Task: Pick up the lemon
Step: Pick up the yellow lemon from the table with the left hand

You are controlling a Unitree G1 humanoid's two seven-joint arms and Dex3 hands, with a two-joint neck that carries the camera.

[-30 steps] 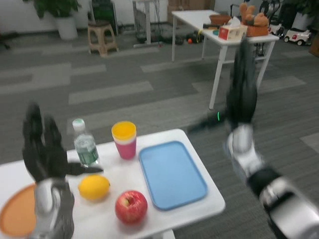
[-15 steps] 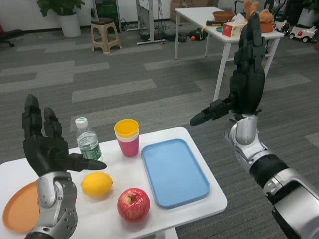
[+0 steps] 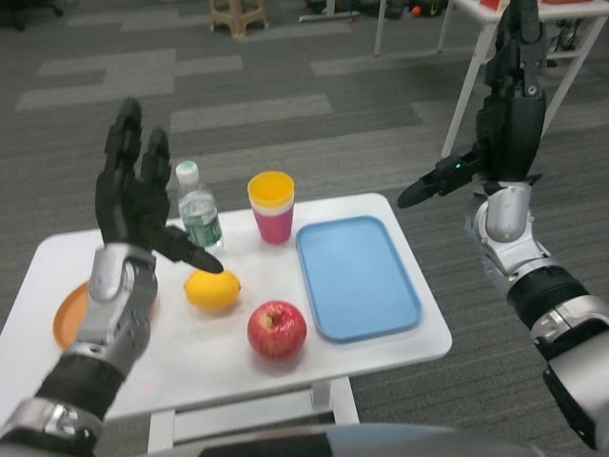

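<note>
The left hand's fingers (image 3: pixel 128 157) are spread wide and upright, holding nothing, thumb tip just above the lemon (image 3: pixel 212 289). To grasp well, the left hand (image 3: pixel 135 205) should tip forward and down over the lemon, then close around its middle, avoiding the water bottle (image 3: pixel 198 209) just behind. The lemon lies on the table (image 3: pixel 390 347), beside the apple (image 3: pixel 277 329). The right hand (image 3: pixel 500 114) hangs off the table's edge, fingers extended, empty.
</note>
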